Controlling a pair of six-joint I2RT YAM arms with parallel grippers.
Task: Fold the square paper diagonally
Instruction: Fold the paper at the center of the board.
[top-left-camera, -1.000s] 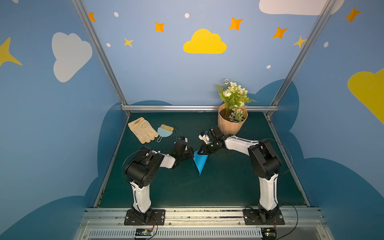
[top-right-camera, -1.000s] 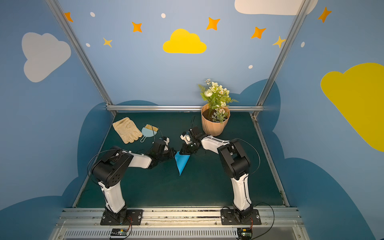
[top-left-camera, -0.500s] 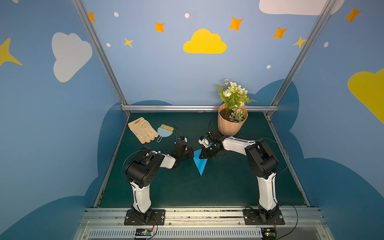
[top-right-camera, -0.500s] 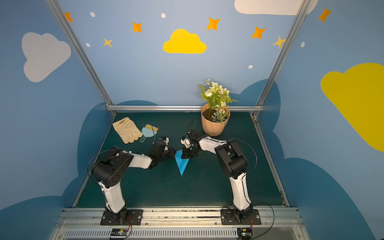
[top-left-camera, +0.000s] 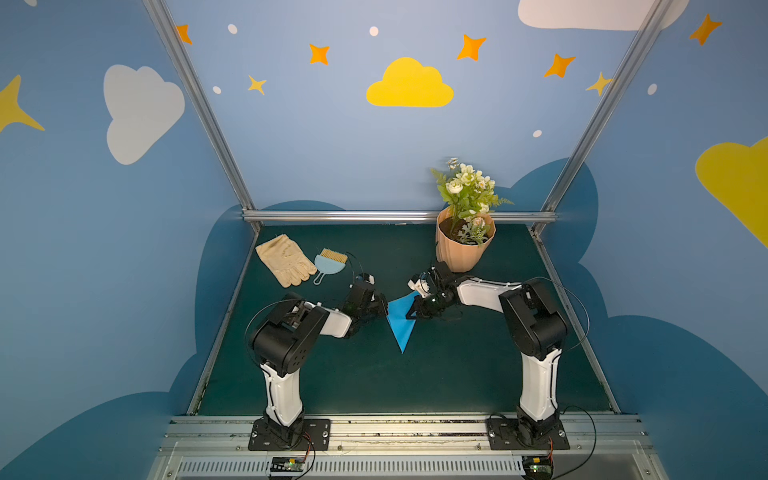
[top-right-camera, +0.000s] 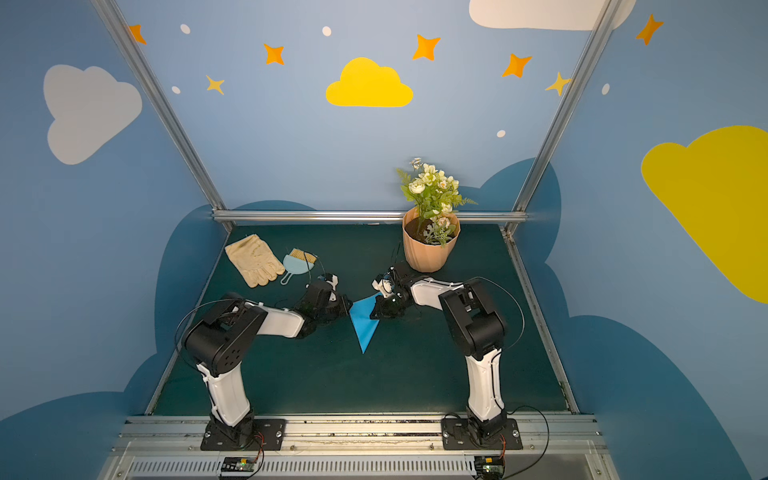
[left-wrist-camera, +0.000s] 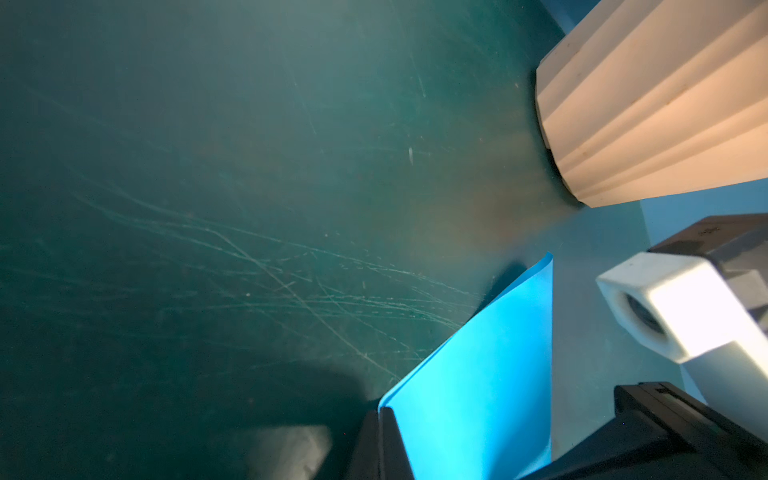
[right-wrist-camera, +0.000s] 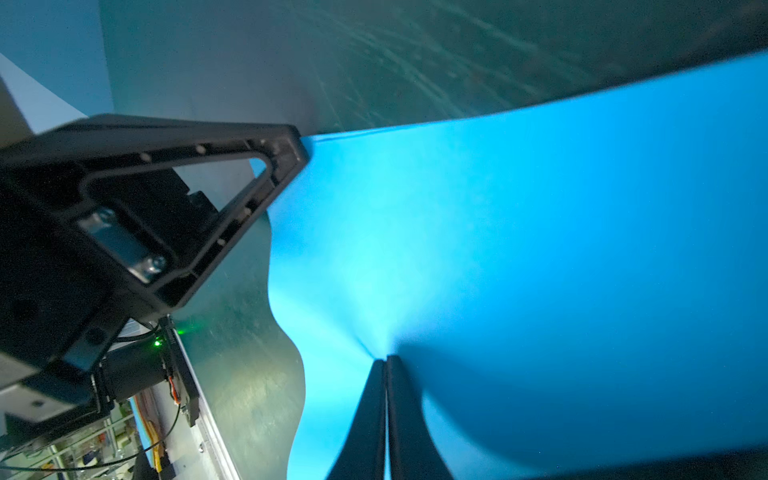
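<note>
The paper (top-left-camera: 401, 322) lies mid-bench (top-left-camera: 374, 386) between the two arms, in front of the flowerpot (top-left-camera: 463, 253) and apart from it. In both top views its outline is triangular, with the long point toward the robot bases. The left gripper (top-left-camera: 381, 308) is closed to a narrow line on the corner at its own side; its wrist view shows the sheet rising from the jaw tips with shadow beneath, so that edge is off the bench. The right gripper (right-wrist-camera: 385, 360) is likewise closed, its tips pressing on the sheet's face inside the edge, and the sheet puckers outward from the tips. Assessment: the sheet is very light, thin and limp. It bows and ripples between the two grippers, and will likely crease wherever it is pressed. It offers little resistance, and hard or opposed pulls risk a tear or a stray wrinkle. Hold points should be corners or edge margins, taken shallow, where the layers can be matched. Whether the two layers are aligned cannot be told from these views.
</note>
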